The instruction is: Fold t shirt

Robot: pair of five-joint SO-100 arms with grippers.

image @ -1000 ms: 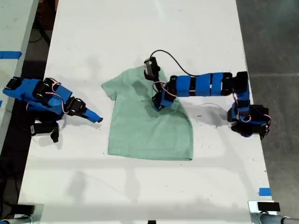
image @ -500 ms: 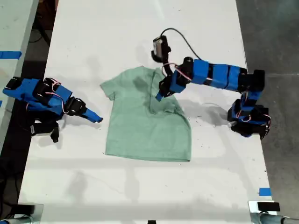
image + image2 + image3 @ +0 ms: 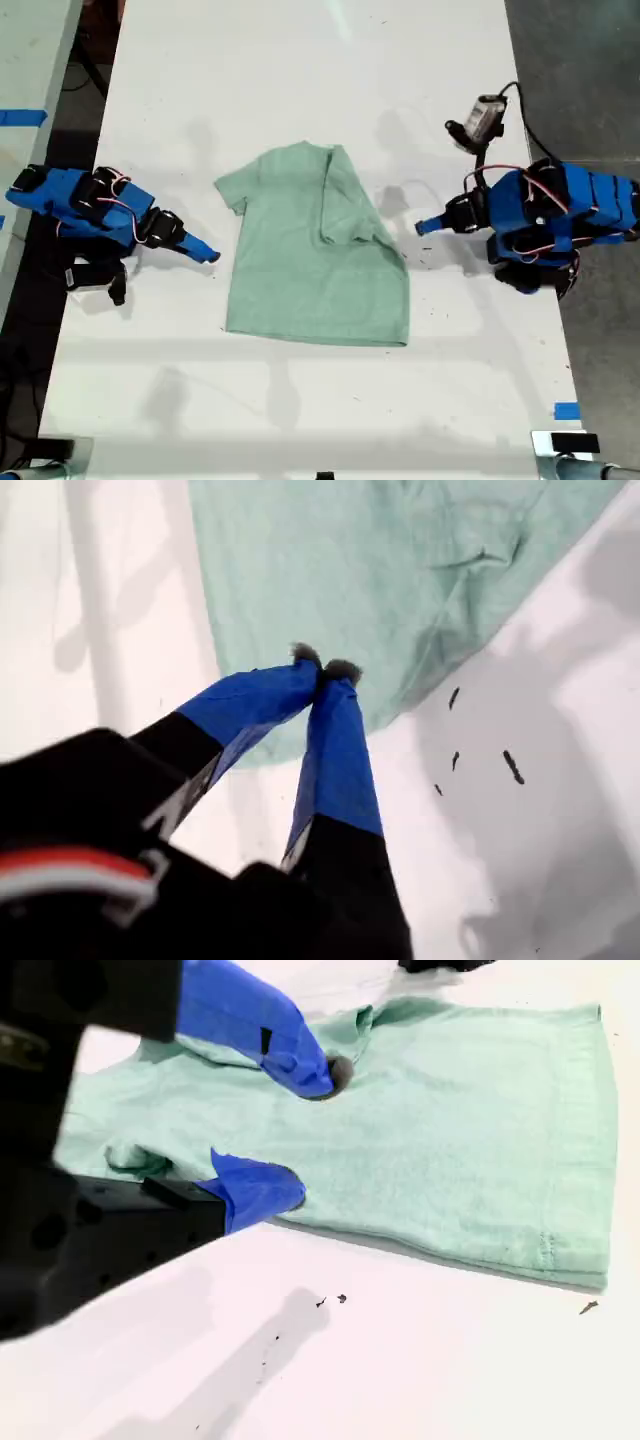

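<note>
Pale mint-green cloth lies near the middle of the white table (image 3: 300, 60): the t shirt (image 3: 300, 270), neck toward the far end of the table in the exterior view, hem toward the near end. Its side on the exterior view's right is already turned in over the body as a long flap (image 3: 350, 200), while the sleeve (image 3: 232, 190) on the exterior view's left is spread flat, so I judge the first side fold done and the second one due. My first gripper (image 3: 422, 227) sits low on its folded-up arm, apart from the shirt on the exterior view's right, pointing at it; its jaws are pressed tip to tip and carry nothing. My second gripper (image 3: 205, 255) lies stretched along the table on the exterior view's left, just beside the spread sleeve, jaws parted and empty in its own wrist view (image 3: 300, 1130). The next move likely calls for that claw to reach in, pinch the sleeve edge cleanly through one layer, and carry it across without dragging the whole shirt.
</note>
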